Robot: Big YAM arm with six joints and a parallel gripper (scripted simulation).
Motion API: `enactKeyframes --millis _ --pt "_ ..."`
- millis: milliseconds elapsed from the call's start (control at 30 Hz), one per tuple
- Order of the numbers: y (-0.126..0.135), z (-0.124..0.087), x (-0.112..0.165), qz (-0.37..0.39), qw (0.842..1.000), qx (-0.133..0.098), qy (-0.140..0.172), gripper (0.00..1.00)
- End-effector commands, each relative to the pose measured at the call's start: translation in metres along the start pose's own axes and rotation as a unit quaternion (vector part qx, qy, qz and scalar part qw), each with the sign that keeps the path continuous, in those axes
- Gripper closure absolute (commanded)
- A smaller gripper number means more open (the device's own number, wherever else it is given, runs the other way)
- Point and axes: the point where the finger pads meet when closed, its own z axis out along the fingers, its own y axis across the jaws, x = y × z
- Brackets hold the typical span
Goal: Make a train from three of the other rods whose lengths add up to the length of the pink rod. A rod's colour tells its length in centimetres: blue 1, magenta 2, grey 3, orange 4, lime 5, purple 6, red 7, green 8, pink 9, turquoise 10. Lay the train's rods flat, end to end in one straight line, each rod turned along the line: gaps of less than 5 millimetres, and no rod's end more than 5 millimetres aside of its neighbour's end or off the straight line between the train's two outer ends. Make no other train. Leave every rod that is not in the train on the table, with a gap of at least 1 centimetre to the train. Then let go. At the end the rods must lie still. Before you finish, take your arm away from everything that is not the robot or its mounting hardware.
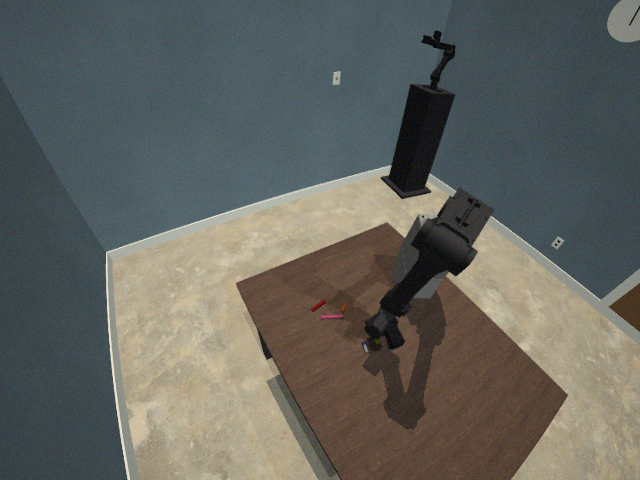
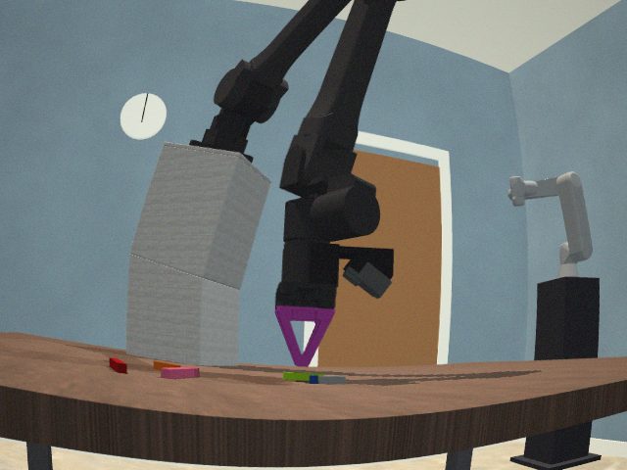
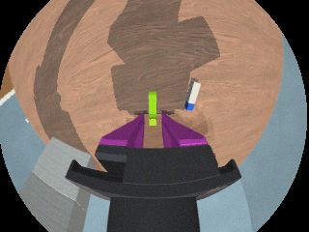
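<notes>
The lime rod [image 2: 296, 375] lies flat on the table, just below my gripper [image 2: 302, 362]. The gripper points straight down, and its purple fingers stand a little apart with nothing gripped. In the wrist view the lime rod [image 3: 153, 108] runs forward out of the gap between the fingertips. A blue rod [image 3: 189, 107] and a grey rod [image 3: 193, 92] lie end to end to its right, tilted and apart from it. The pink rod [image 1: 331, 316] lies further left on the table, and it also shows in the exterior view [image 2: 179, 372].
A red rod [image 1: 318, 305] and an orange rod [image 1: 343, 306] lie just behind the pink rod. The arm's grey base block [image 2: 192, 253] stands at the back of the table. The table's near-left edge [image 1: 268, 341] is close to the rods.
</notes>
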Motion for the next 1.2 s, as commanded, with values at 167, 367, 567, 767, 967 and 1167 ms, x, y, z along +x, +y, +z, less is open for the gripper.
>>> enactKeyframes --millis 167,367,567,767,967,1167 --pt "0.0022 0.0021 0.005 -0.001 1.0 0.0 -0.001 0.76" --pt "0.0022 0.0021 0.005 -0.001 1.0 0.0 -0.001 0.76" --pt "0.0022 0.0021 0.005 -0.001 1.0 0.0 -0.001 0.76" --pt "0.0022 0.0021 0.005 -0.001 1.0 0.0 -0.001 0.76" --pt "0.004 0.0016 0.0072 0.0 1.0 -0.001 0.0 0.76" --pt "0.0068 0.0013 0.008 -0.001 1.0 -0.003 0.001 0.76"
